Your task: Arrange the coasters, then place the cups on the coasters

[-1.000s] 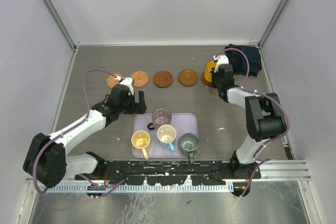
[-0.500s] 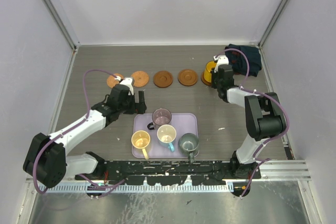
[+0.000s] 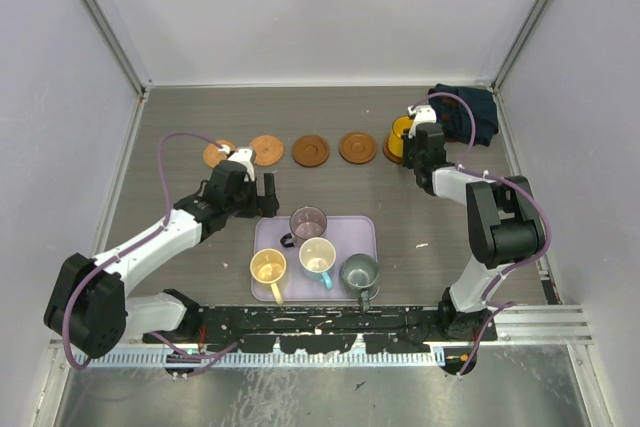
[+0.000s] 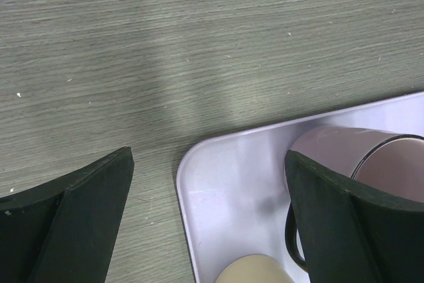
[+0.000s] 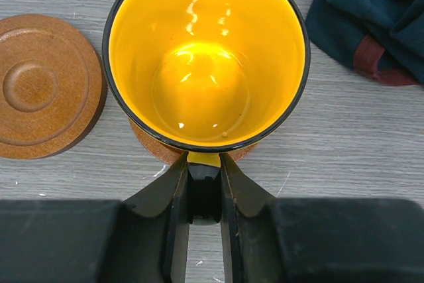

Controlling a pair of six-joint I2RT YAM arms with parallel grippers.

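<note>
Nothing has moved: right gripper stays pinched on the yellow cup's handle at 6 o'clock, cup seated on the end coaster, while the wide-open, empty left gripper is nearer the purple cup, at its 10 o'clock.

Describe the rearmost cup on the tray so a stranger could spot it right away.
Find the lavender tray at the table's near edge. Three cups line its front; the purple cup stands alone behind them, an opaque one with a black rim.
</note>
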